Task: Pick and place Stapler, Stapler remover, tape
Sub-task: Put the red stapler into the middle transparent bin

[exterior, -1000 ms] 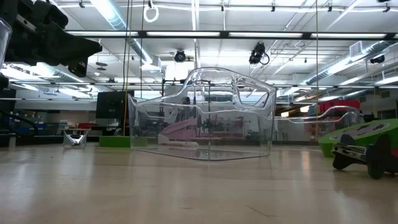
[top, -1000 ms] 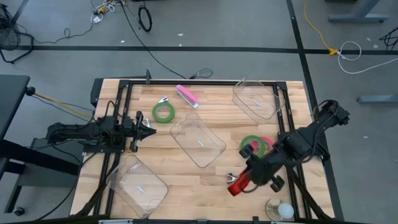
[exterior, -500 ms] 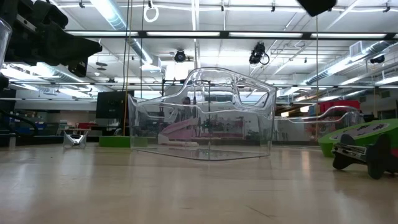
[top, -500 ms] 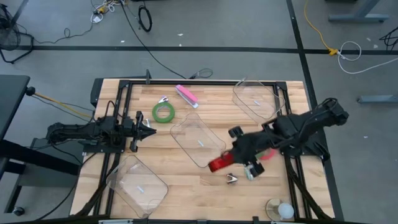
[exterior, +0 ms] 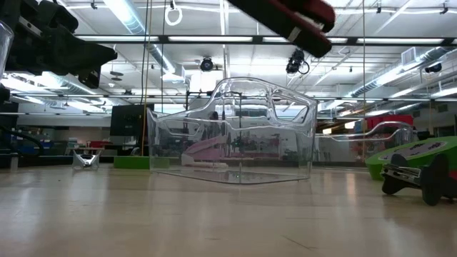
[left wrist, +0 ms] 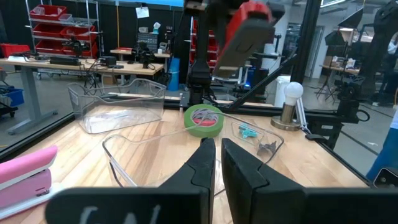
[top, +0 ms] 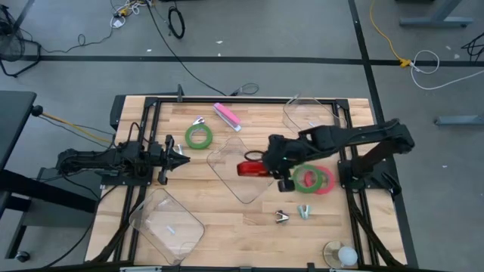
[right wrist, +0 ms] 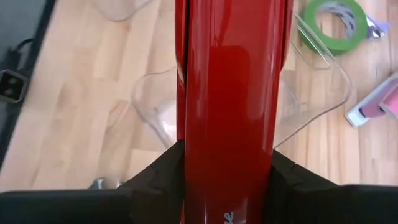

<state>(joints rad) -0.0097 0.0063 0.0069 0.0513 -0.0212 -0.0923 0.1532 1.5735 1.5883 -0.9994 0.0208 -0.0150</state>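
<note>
My right gripper [top: 261, 168] pinches the red stapler [top: 250, 168] above the clear plastic tray [top: 240, 171] at the frame centre. My right wrist view shows the grip. My left gripper [top: 184, 160], fingers pressed together, waits centre-left near one green tape ring [top: 199, 137]. The pink stapler [top: 227, 115] lies upper centre.

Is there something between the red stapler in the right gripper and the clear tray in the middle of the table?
Nothing visible stands in the way. The right gripper holds the red stapler in the air, directly above the middle clear tray. In the low view the stapler hangs above the tray's rim, with only open air between them.
</note>
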